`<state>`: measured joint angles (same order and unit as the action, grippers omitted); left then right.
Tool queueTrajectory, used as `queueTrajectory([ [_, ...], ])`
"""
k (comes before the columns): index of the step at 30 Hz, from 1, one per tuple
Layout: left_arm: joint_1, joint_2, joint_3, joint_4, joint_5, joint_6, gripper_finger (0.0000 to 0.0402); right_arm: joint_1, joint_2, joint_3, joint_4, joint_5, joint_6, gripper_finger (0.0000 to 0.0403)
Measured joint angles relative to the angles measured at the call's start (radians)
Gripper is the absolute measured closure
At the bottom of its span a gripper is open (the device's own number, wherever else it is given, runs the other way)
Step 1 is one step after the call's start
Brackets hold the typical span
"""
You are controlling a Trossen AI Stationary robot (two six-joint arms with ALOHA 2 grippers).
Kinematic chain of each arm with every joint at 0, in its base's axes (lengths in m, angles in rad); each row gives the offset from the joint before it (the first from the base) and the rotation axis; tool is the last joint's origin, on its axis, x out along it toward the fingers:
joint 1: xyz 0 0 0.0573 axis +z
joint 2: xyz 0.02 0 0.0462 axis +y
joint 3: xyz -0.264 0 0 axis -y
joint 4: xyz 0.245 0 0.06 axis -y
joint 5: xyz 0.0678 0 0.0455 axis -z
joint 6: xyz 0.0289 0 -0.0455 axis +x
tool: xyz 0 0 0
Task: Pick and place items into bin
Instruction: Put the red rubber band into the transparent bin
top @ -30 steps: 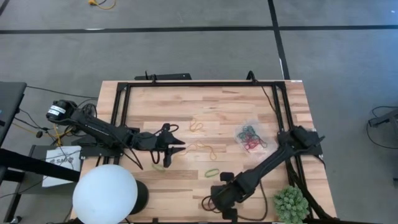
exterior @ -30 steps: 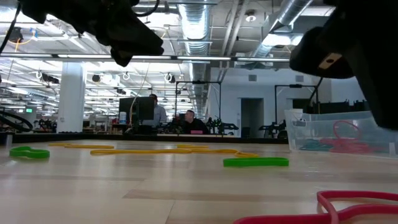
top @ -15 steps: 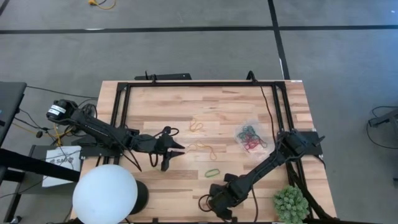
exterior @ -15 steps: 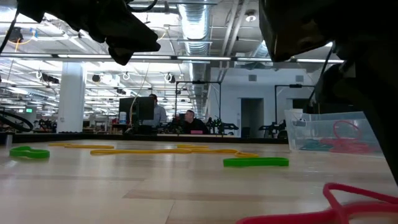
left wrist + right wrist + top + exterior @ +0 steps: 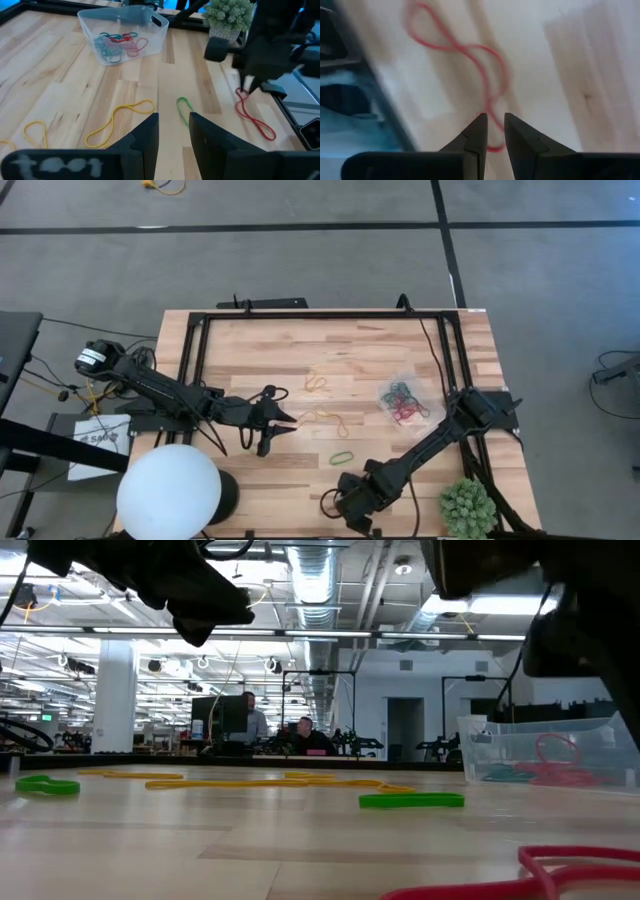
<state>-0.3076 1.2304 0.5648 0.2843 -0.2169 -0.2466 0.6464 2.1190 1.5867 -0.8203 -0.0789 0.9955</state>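
A red rubber band twisted into a figure-eight [image 5: 470, 50] lies flat near the table's near edge [image 5: 255, 112] [image 5: 570, 865]. My right gripper [image 5: 495, 127] [image 5: 352, 515] hangs over one end of it, narrowly open, with one strand running between the fingers. My left gripper [image 5: 172, 132] [image 5: 285, 423] hovers open over the table's middle-left and holds nothing. Ahead of it lie a green band [image 5: 184, 109] [image 5: 342, 458] and yellow bands [image 5: 117, 122] [image 5: 330, 420]. The clear bin [image 5: 150, 42] [image 5: 403, 402] stands at the right and holds several bands. My right gripper points down at the red band's strand [image 5: 492, 112], with one finger on each side of it, near the band's end. The band lies on the table. I cannot tell whether the fingertips touch it.
A white globe [image 5: 168, 490] stands at the near left corner and a spiky green plant [image 5: 468, 508] at the near right corner. Black frame rails [image 5: 190, 350] run along the table's sides. Another yellow band [image 5: 318, 382] lies farther back. People sit in the room behind [image 5: 300, 735].
My right gripper has moved a little toward the table's near-left and down over the red band. The band's near loop has shifted slightly on the table.
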Motion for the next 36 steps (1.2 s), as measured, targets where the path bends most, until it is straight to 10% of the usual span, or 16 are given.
queueTrajectory([
  [16, 0.000, 0.000, 0.000, -0.015, -0.001, 0.003, 0.0304, 0.000, 0.030, 0.013, 0.021, 0.016, -0.006, 0.0340],
  [36, 0.000, 0.000, 0.000, -0.025, -0.002, 0.004, 0.0304, -0.003, 0.063, 0.015, 0.041, 0.023, 0.019, 0.0228],
])
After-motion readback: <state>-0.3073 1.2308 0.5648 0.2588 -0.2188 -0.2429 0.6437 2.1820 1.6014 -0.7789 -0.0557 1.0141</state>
